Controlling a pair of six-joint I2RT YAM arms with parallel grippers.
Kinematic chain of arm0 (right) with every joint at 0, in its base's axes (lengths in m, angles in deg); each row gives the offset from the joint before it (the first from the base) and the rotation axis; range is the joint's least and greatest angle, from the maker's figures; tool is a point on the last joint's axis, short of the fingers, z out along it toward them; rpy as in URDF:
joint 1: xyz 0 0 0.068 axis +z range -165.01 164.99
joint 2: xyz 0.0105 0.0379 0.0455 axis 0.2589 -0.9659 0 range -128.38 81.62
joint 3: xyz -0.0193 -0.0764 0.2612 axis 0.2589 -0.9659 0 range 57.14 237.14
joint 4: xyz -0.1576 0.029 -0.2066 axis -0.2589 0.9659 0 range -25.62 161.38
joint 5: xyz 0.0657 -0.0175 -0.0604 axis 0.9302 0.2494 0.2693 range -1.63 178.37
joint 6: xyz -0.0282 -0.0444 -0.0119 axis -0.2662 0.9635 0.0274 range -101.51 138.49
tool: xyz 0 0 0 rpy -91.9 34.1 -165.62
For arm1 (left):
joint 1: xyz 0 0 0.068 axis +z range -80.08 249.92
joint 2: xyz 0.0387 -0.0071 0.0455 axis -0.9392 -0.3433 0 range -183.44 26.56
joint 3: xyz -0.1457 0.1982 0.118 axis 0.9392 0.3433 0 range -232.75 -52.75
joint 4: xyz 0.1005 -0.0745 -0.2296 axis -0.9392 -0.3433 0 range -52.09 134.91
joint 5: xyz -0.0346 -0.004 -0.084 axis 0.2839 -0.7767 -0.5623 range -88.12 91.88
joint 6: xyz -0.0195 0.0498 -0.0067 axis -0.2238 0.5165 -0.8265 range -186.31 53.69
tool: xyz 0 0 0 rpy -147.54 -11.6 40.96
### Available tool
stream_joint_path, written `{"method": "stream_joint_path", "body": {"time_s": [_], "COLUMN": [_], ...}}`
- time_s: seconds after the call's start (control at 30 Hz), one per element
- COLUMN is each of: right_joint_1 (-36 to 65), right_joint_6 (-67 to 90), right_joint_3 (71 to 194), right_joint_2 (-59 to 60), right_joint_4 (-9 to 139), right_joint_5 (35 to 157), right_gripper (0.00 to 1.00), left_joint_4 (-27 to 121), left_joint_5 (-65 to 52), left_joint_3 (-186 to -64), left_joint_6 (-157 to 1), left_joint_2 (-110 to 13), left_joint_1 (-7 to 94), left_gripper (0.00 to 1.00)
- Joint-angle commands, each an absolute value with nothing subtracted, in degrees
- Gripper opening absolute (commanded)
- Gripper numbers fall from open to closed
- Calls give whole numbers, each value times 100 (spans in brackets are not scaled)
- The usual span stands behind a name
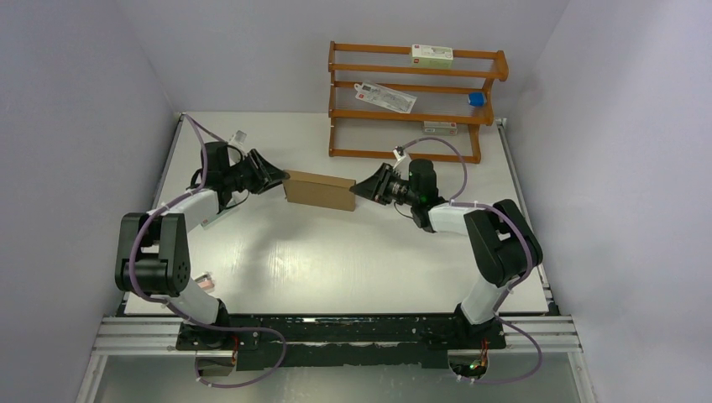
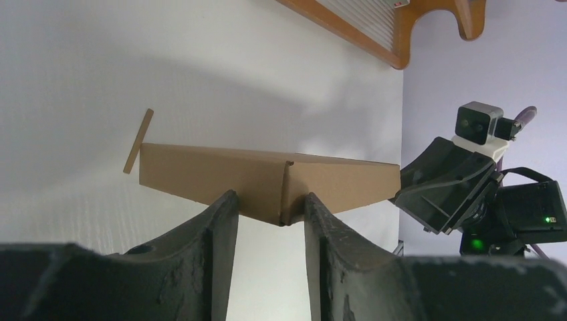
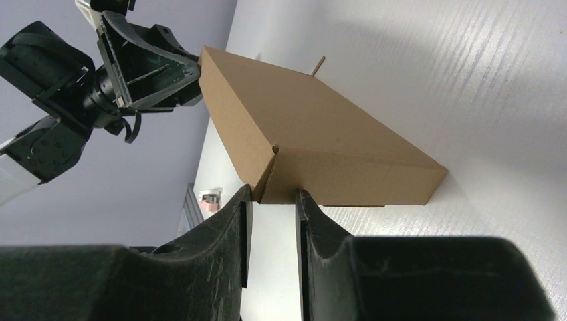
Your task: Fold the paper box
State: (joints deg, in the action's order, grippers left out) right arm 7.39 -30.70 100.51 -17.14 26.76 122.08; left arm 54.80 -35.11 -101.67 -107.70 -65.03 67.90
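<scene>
Dark fingers [image 2: 214, 254] of the left gripper [image 1: 281, 179] fill the bottom of its wrist view, partly apart, with one corner of the paper box [image 1: 319, 191] at their gap; whether they pinch it cannot be told. Above the white table [image 1: 336, 260], in front of the wooden rack [image 1: 411, 109], the box sits closed and flat between the two arms. The right gripper [image 1: 359, 191] meets its opposite corner with a narrower gap, grip equally unclear, and a thin cardboard tab [image 2: 138, 140] sticks out of the box's far edge.

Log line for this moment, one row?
paper box folded shut | left claw at left end | right claw at right end | grip unclear both
</scene>
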Motion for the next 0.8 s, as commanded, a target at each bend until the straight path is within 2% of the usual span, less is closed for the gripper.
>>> {"method": "stream_joint_path", "body": {"time_s": [0.0,0.1,0.2,0.4,0.57,0.77], "right_joint_1": [711,664,629,618,551,212], "right_joint_6": [-2968,-3039,-3177,-3508,-3677,-2545], "right_joint_3": [9891,10134,10325,10602,10713,10865], "right_joint_2": [-2063,-1983,-1962,-2081,-2063,-1430], "right_joint_4": [3865,3929,3873,3573,3405,4351], "right_joint_5": [12223,12345,12423,12538,12770,12522], "right_gripper": [19,41,55,64,78,82], "left_joint_4": [4900,4722,4629,4500,4500,4335], "left_joint_5": [-3362,-3223,-3090,-2923,-2881,-2838], "left_joint_3": [-9774,-9777,-9804,-9906,-9931,-10022], "left_joint_6": [-10463,-10313,-10233,-10117,-10103,-10064], "left_joint_2": [-6616,-6538,-6466,-6398,-6406,-6423], "left_joint_1": [6768,6758,6742,6638,6625,6599], "left_gripper": [38,38,38,38,39,39]}}
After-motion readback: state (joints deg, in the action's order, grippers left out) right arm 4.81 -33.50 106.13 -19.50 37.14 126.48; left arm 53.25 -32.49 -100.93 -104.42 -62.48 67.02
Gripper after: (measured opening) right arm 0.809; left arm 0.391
